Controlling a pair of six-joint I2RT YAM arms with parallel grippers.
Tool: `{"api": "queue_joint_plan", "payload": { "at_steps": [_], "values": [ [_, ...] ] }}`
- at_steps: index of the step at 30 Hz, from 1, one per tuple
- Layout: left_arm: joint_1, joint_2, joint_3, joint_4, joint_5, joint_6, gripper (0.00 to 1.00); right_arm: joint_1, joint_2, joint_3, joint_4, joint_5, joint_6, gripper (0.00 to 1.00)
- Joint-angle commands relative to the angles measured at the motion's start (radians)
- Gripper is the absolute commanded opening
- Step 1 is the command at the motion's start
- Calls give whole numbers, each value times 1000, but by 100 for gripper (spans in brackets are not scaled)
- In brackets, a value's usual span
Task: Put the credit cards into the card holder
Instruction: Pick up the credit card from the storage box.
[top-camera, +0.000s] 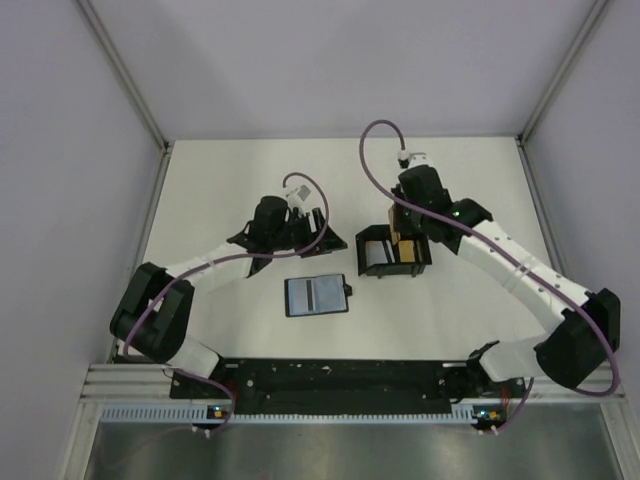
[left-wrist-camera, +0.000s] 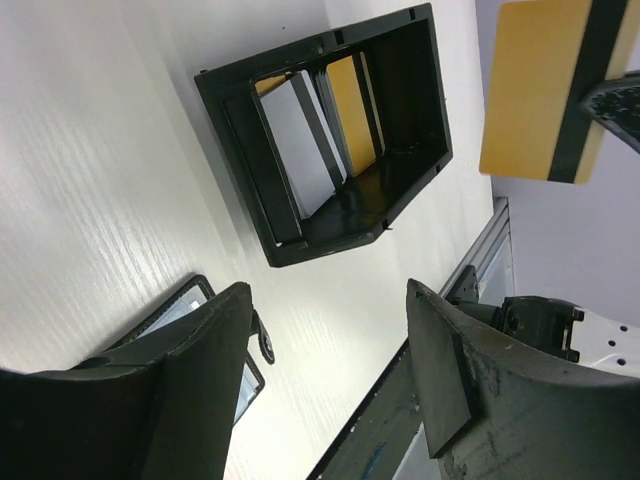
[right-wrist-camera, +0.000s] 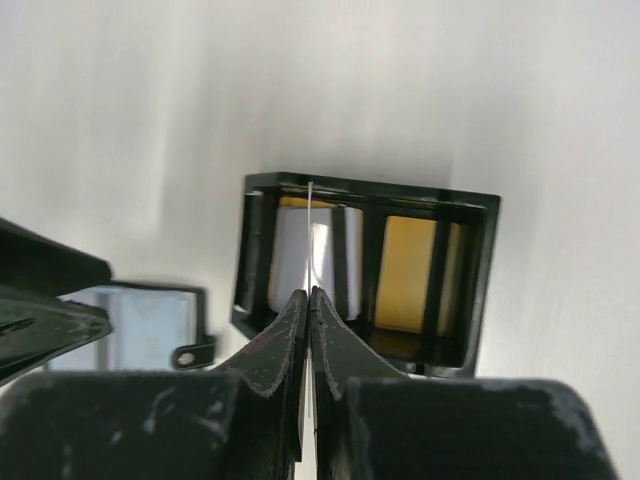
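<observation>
The right gripper (right-wrist-camera: 310, 300) pinches a gold card (left-wrist-camera: 535, 90) upright above the box (left-wrist-camera: 340, 228), ready for carrying, while the left gripper (left-wrist-camera: 326, 290) hangs open beside the box, near the flat-lying card holder (top-camera: 316, 296).

Bright, even overhead light; soft shadows, blurred close wrist-view foregrounds.

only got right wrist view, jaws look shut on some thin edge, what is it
observer: a gold card with a dark stripe. The left wrist view shows its face, pinched by the right gripper outside the open black box.
operator: and the other arm
observer: the left gripper is open and empty, facing that box.
operator: that blur on my left
observer: the card holder, lying flat on the table, apart from the box.
</observation>
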Motion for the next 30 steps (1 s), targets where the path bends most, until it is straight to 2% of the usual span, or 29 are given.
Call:
{"api": "queue_joint_plan", "payload": {
  "at_steps": [1,5,9,11,14,23,30],
  "values": [
    [1,-108,-46,36,0,9,68,-44,-98,-43,73,-219,90,0],
    [43,-209,-139,193,79,-57,69,-133,-182,-186,256,-534,233,0],
    [93,-303,-265,426,179,-193,72,-154,-216,-287,418,-714,342,0],
    [96,-318,-300,509,210,-235,73,-154,-236,-364,565,-780,421,0],
    [96,-313,-316,524,256,-255,73,-151,-250,-441,696,-833,520,0],
    [93,-315,-379,582,266,-284,73,-107,-248,-521,782,-858,567,0],
    [60,-254,-369,735,273,-364,70,-52,-201,-534,896,-857,620,0]
  ]
}}
